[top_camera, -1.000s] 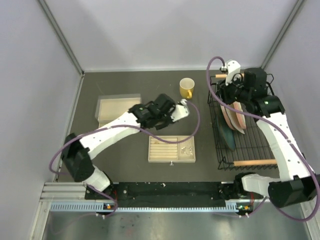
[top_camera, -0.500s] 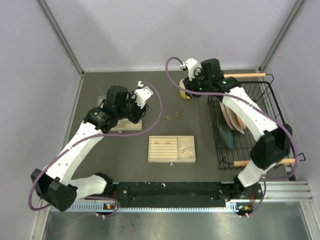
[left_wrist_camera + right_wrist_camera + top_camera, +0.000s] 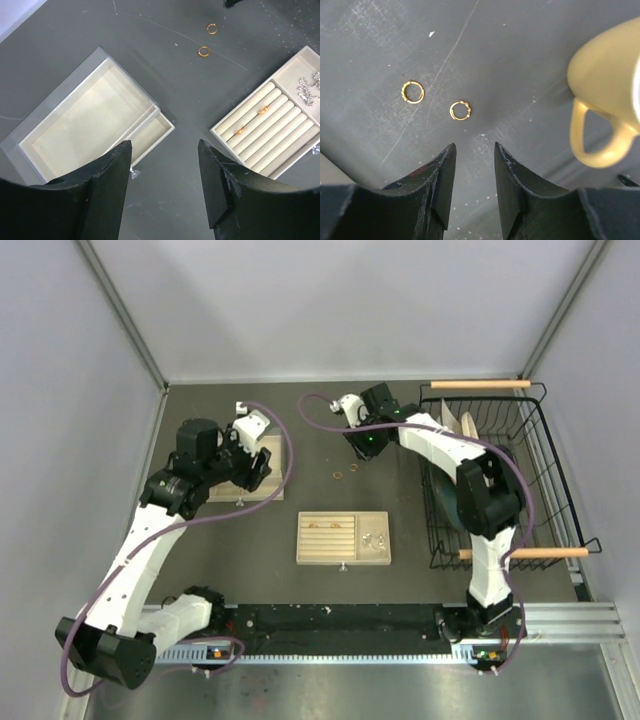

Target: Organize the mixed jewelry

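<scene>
Dark grey scratched tabletop (image 3: 240, 540), pale grey walls (image 3: 330, 300). Two small gold rings (image 3: 460, 110) lie loose; left gripper (image 3: 165, 150) jaws apart, empty; right gripper (image 3: 475, 147) jaws narrowly apart, empty.

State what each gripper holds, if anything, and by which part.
Nothing is held: the left gripper and the right gripper both stand open and empty.

Two gold rings (image 3: 413, 92) loose on table (image 3: 520, 50); two gold pieces (image 3: 262, 110), silvery cluster (image 3: 307, 90) in box (image 3: 297, 136).
</scene>
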Robot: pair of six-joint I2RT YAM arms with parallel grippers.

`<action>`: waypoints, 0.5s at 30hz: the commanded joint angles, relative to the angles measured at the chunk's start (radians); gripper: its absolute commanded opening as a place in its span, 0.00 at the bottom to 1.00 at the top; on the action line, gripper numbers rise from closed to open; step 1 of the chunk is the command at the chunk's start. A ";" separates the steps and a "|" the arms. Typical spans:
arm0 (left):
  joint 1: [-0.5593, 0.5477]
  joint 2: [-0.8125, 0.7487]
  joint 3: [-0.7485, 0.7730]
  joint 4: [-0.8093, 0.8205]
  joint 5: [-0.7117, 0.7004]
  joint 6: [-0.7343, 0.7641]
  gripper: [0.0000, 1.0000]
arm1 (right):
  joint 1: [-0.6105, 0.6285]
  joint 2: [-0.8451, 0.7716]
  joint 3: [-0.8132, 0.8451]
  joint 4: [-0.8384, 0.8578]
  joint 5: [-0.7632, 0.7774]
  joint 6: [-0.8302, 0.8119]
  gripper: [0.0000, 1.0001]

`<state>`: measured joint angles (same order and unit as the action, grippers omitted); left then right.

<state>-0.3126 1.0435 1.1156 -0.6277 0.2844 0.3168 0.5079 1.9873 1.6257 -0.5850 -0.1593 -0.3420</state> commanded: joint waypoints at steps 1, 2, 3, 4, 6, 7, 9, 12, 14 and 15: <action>0.036 -0.034 -0.033 0.043 0.058 -0.013 0.62 | 0.027 0.034 0.056 0.056 -0.002 -0.012 0.37; 0.041 -0.036 -0.036 0.043 0.059 -0.013 0.62 | 0.027 0.041 0.057 0.057 -0.003 -0.011 0.38; 0.047 -0.036 -0.042 0.045 0.062 -0.010 0.62 | 0.030 0.054 0.060 0.062 -0.002 -0.011 0.38; 0.052 -0.034 -0.043 0.045 0.067 -0.010 0.62 | 0.034 0.059 0.063 0.060 0.001 -0.009 0.38; 0.058 -0.033 -0.046 0.045 0.073 -0.009 0.62 | 0.038 0.065 0.065 0.062 0.009 -0.009 0.38; 0.059 -0.034 -0.048 0.043 0.075 -0.008 0.62 | 0.040 0.070 0.062 0.062 0.010 -0.005 0.39; 0.063 -0.031 -0.051 0.045 0.078 -0.007 0.62 | 0.041 0.073 0.062 0.062 0.013 0.003 0.39; 0.066 -0.027 -0.050 0.046 0.084 -0.004 0.61 | 0.050 0.088 0.062 0.062 0.027 0.011 0.39; 0.067 -0.023 -0.051 0.045 0.088 -0.004 0.62 | 0.053 0.102 0.060 0.062 0.032 0.018 0.39; 0.069 -0.022 -0.054 0.046 0.091 -0.007 0.62 | 0.054 0.107 0.059 0.060 0.030 0.023 0.39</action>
<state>-0.2531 1.0233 1.0714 -0.6277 0.3412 0.3153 0.5438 2.0583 1.6386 -0.5591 -0.1417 -0.3386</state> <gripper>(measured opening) 0.616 0.390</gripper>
